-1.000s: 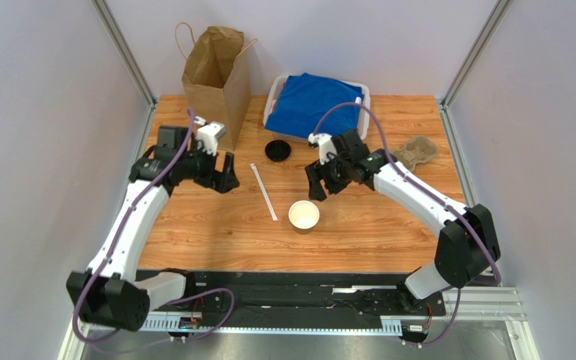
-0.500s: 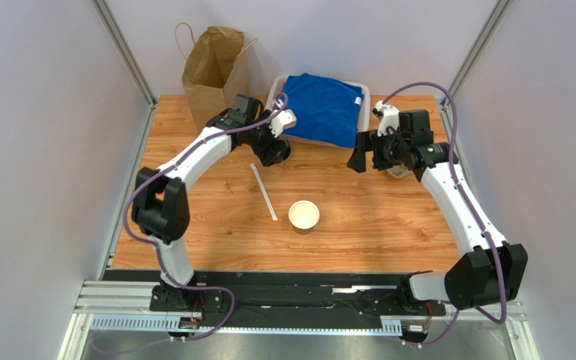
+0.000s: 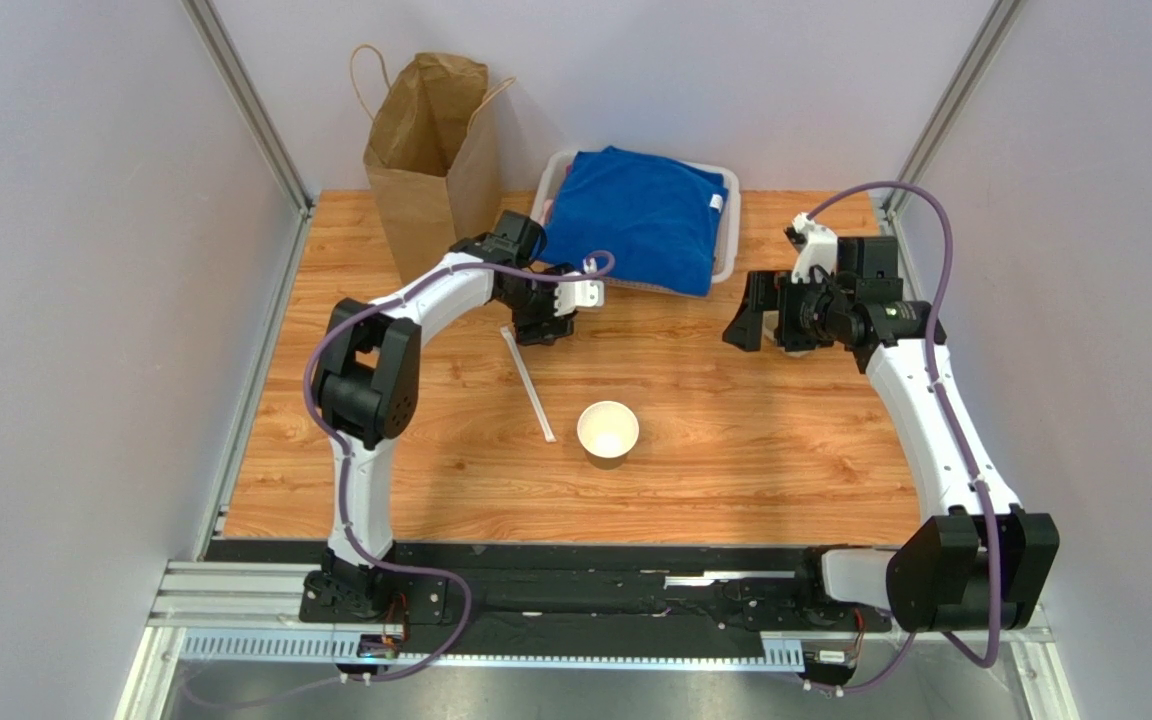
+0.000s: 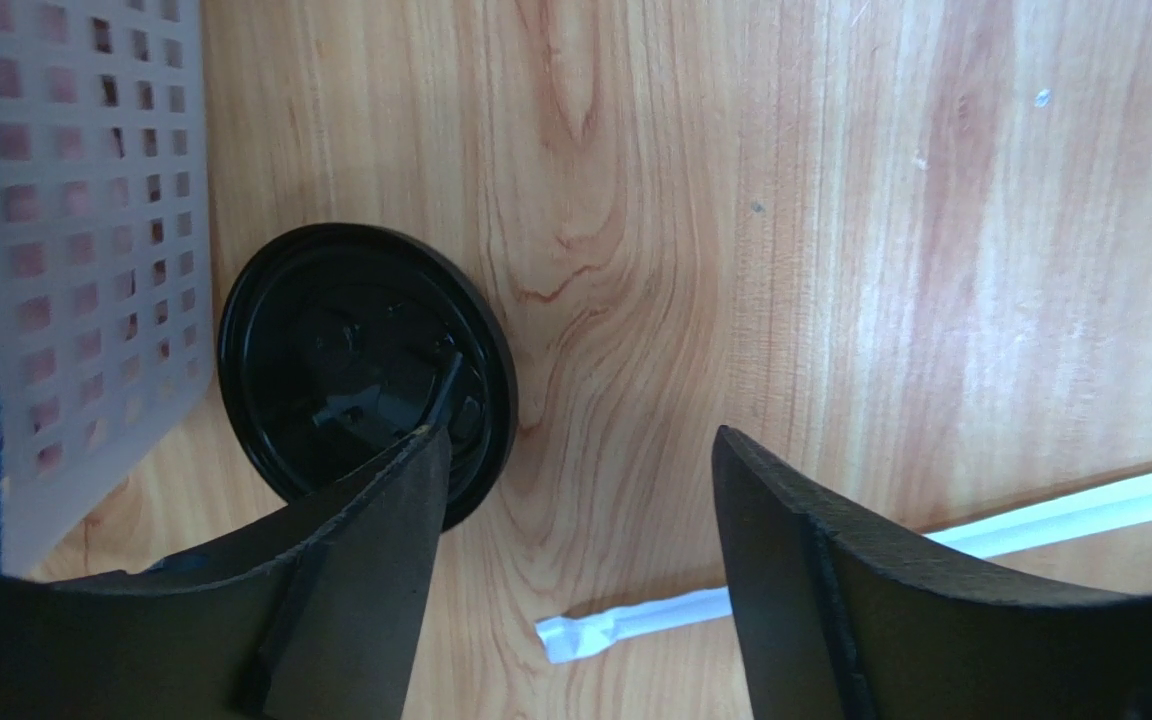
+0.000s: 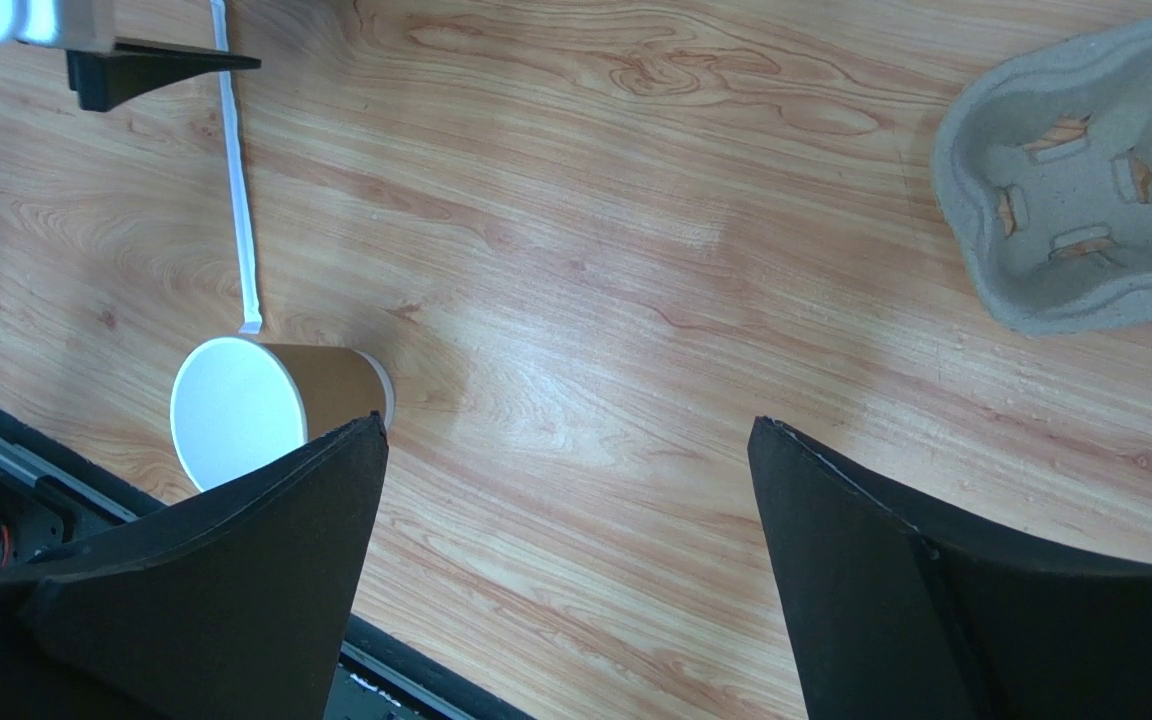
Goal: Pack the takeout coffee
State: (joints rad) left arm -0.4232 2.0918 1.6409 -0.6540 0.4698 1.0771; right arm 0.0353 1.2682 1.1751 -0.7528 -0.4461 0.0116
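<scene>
While the left gripper is hanging low over the black lid, its fingers are standing partly apart with nothing between them. One fingertip is overlapping the lid's near rim in the left wrist view, though whether it is touching is hard to tell from that angle. The lid is lying flat on the wood at the middle left of that view, just beside the white basket, with the wrapped straw running along the lower right.

To do this step well, the left arm likely needs to shift toward the lid so that both fingers are straddling the rim. A pinch on the edge looks safer than a press from above, which could skate the lid against the basket wall.

The right gripper is hovering wide open and holding nothing, with the grey pulp carrier at the upper right of its view.

The paper cup is standing uncovered at the centre of the top view, well apart from the lid. Its long axis is running vertically and its white mouth is pointing straight up, so the lid should be coming down level onto it.
</scene>
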